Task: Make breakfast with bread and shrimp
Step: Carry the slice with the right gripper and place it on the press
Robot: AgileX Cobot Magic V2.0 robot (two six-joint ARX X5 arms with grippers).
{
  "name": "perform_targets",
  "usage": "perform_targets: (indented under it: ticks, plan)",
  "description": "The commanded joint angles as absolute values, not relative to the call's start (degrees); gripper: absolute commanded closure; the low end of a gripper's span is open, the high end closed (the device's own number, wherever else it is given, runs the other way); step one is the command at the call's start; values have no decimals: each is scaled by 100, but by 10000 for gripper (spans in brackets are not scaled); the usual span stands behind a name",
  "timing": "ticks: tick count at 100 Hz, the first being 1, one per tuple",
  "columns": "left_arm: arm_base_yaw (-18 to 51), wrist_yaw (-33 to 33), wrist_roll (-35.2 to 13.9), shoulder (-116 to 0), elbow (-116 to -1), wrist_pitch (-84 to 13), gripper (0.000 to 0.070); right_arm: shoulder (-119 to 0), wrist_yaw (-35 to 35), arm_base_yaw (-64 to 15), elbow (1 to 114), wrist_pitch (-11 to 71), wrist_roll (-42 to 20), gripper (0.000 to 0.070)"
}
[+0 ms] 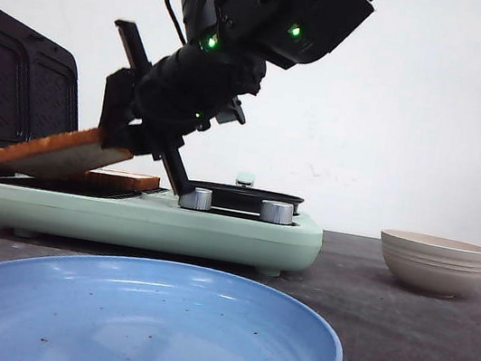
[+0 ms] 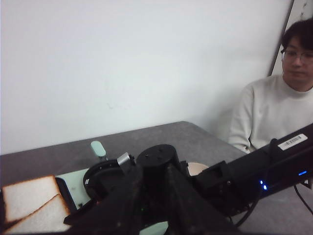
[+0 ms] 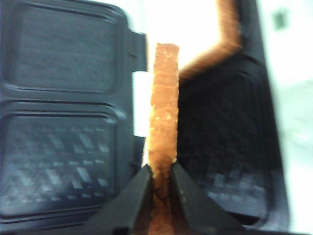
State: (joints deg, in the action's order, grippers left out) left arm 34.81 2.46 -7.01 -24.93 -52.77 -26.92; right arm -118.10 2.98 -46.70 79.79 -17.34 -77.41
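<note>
White wall fills the background behind a dark grey table [image 1: 432, 357]. At the far left of the front view a mint-green sandwich maker [image 1: 147, 219] sits with its black ridged lid [image 1: 17, 90] raised. One slice of bread [image 1: 121, 180] lies flat on the lower plate, and a second bread slice [image 1: 57, 152] is held tilted just above it, its crust edge toward the camera. The right gripper [image 1: 119, 138] reaches down from the upper middle of the frame, and its jaws are clamped on the edge of that tilted slice; the right wrist view shows the toasted brown crust pinched between the two black fingers [image 3: 134, 196], with the ridged plates on either side. Two silver knobs [image 1: 195, 198] stand on the appliance's right half, with a dark round pan [image 1: 242, 196] behind them. In the foreground a blue plate [image 1: 135, 324] lies nearest the camera. At the right a beige bowl [image 1: 434, 263] rests well apart from the appliance. The left gripper's jaws cannot be told from these views. A person in a white sweater [image 2: 274, 112] sits beyond the table in the left wrist view. No shrimp can be made out.
</note>
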Motion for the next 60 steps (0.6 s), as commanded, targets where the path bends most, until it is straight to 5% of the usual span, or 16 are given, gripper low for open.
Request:
perform_targets:
  ticks: [1, 23, 40, 60]
  plan:
    - [3527, 239, -698, -2484, -5374, -2674, 700, -11948, 285, -4740, 8075, -1765, -7780, 700]
    - [3527, 237, -696, -2482, -5374, -2681, 700, -11948, 207, -4720, 8075, -1708, -7771, 687]
    - [3527, 237, -696, -2482, -5374, -2681, 700, -11948, 202, -4700, 8075, -1559, -7758, 302]
    - [3527, 237, -692, -2482, -5374, -2676, 700, -11942, 169, -4700, 8075, -1424, -7581, 284]
